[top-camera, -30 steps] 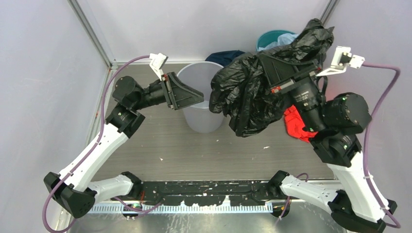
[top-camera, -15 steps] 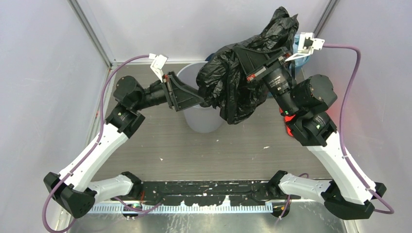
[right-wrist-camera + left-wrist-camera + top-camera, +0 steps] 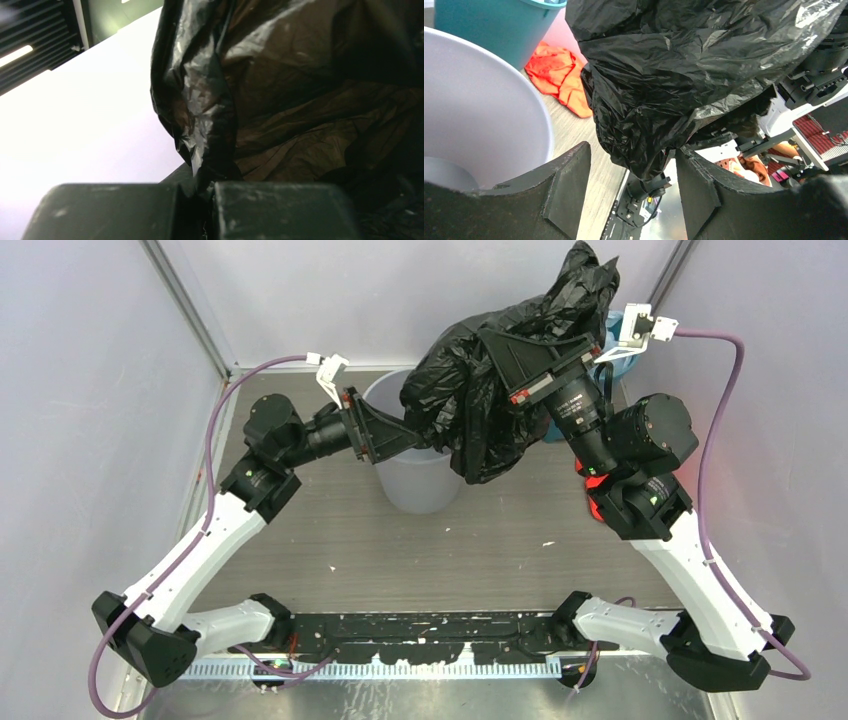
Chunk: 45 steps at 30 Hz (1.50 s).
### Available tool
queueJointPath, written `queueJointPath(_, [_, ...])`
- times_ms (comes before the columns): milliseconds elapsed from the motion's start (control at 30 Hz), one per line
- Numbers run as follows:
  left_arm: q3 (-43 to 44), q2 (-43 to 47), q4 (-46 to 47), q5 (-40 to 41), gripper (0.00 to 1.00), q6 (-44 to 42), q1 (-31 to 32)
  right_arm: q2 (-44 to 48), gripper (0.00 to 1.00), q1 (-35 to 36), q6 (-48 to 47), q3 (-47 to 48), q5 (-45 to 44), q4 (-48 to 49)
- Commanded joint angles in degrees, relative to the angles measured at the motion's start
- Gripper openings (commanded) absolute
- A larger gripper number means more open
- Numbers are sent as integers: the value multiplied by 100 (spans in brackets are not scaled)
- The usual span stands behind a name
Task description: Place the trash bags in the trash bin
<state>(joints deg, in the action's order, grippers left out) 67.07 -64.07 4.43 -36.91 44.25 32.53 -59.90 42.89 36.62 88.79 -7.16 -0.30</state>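
Bag (image 3: 470, 410) hangs crumpled over the right rim of the bin (image 3: 410, 490), pinched between the right gripper's (image 3: 196, 200) jaws. Left gripper (image 3: 631, 180) (jaws spread, holding nothing) hovers over the bin, just beside the bag.

black trash bags (image 3: 480, 400), grey trash bin (image 3: 420, 485)

Setting: robotics lab test cell — plain pale panel walls (image 3: 90, 390) and aluminium frame posts (image 3: 188, 305) left of and behind the left claw (image 3: 405, 440); wood-grain table (image 3: 480, 550) below it; purple cabling (image 3: 710, 334).
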Motion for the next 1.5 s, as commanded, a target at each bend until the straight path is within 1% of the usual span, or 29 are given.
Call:
queueJointPath(0, [254,44,133,335,64,-227,81,24,1,5,236,119,157,381])
queueJointPath(233, [237,67,437,489,64,-196,176,29,1,1,410,-27,277,355])
queueJointPath(300, [196,102,601,490,60,-130,199,51,1,0,431,-89,244,306])
queueJointPath(333, [193,99,660,465,55,-90,198,63,1,1,444,-121,235,288])
queueJointPath(400, [207,44,849,333,35,23,198,68,1,0,487,-179,232,241])
queueJointPath(467, [227,-25,1111,185,12,187,204,51,1,6,510,-195,259,152])
queueJointPath(500, [235,-61,1226,123,7,284,202,48,1,3,512,-208,278,110])
queueJointPath(533, [256,-83,1294,85,5,365,209,41,1,2,520,-208,291,78])
queueJointPath(633, [359,-87,1178,25,0,489,201,59,1,0,419,-146,292,-406])
queueJointPath(733, [484,65,900,44,0,497,201,105,1,1,206,65,129,-1100])
queueJointPath(767, [547,123,779,76,0,497,208,124,3,5,133,132,69,-1341])
queueJointPath(800, [630,190,691,108,0,497,208,144,11,8,66,202,40,-1565])
queueJointPath(867, [817,227,557,107,0,533,207,154,23,3,-45,353,1,-2058])
queueJointPath(933, [1059,217,396,80,0,549,204,169,39,8,-132,517,-45,-2526])
queueJointPath(967, [1195,197,258,71,0,538,201,168,44,4,-182,603,-87,-2765])
queueJointPath(1000, [1314,175,155,76,0,503,201,175,46,8,-227,708,-132,-3029])
queueJointPath(1133, [1873,62,-391,227,0,242,193,246,52,0,-406,1082,-277,-3939])
queueJointPath(1233, [2122,-45,-790,444,0,-18,198,360,58,4,-475,1307,-350,-4524])
queueJointPath(1333, [2200,-162,-868,585,0,-75,192,475,60,5,-464,1465,-243,-4819])
queueJointPath(1467, [2244,-325,-875,703,0,-96,177,507,62,0,-458,1620,128,-5015])
